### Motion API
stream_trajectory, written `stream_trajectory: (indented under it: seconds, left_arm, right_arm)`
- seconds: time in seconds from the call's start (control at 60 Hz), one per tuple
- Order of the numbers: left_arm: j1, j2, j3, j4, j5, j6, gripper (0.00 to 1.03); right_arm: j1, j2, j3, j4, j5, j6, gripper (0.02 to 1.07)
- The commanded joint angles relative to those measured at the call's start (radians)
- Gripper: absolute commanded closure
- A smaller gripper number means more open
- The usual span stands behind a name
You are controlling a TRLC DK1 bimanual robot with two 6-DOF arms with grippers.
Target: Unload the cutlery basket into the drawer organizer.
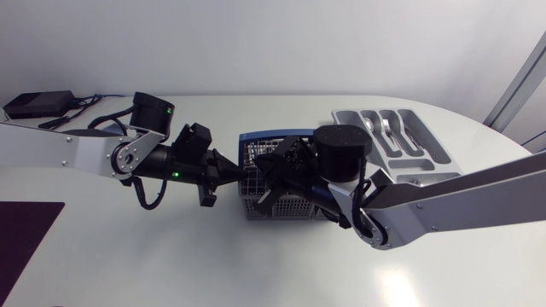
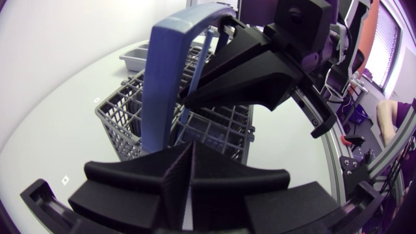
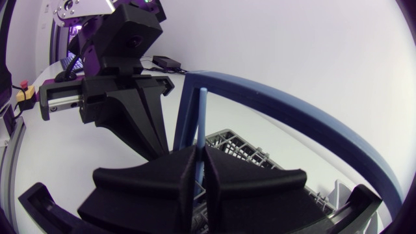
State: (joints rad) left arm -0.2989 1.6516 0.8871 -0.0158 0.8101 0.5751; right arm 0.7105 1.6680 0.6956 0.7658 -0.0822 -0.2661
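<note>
– What's on the white table [image 1: 171,264], counted?

– One grey wire cutlery basket [image 1: 294,207] with one broad blue arched handle [image 2: 162,84], in the middle. One grey plastic drawer organizer [image 1: 354,115] sits at its 2 o'clock, just apart from it. The silver cutlery [image 1: 386,128] lying inside is too small to count. Both matte black grippers are at the basket.

– What do the wrist views add?

– The overhead view hides the grip under the right arm. From the wrist, the right gripper [image 3: 200,153] is pinched narrow on one thin light-blue rod [image 3: 202,120] standing upright in the basket, just beside the arched handle. The left gripper [image 2: 192,149] has its fingers pressed together, tips at the basket's 9 o'clock rim beside the handle's foot. I cannot tell whether any wire is caught between them.

– Anything else around?

– One flat black box [image 1: 36,104] with cables lies at the table's 10 o'clock, and one dark purple mat [image 1: 26,239] at 8 o'clock. The right arm covers the organizer's near corner.
</note>
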Motion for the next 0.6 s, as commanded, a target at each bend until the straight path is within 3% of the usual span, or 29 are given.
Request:
stream_trajectory:
  seconds: [0.0,0.583]
  left_arm:
    - [-0.014,0.062,0.006,-0.016,-0.026,-0.023,0.83]
    - [-0.039,0.119,0.041,-0.016,-0.074,-0.041,0.83]
  right_arm:
    - [-0.002,-0.047,-0.024,0.029,-0.002,-0.067,0.97]
    - [-0.005,-0.080,-0.042,0.033,-0.002,-0.078,0.97]
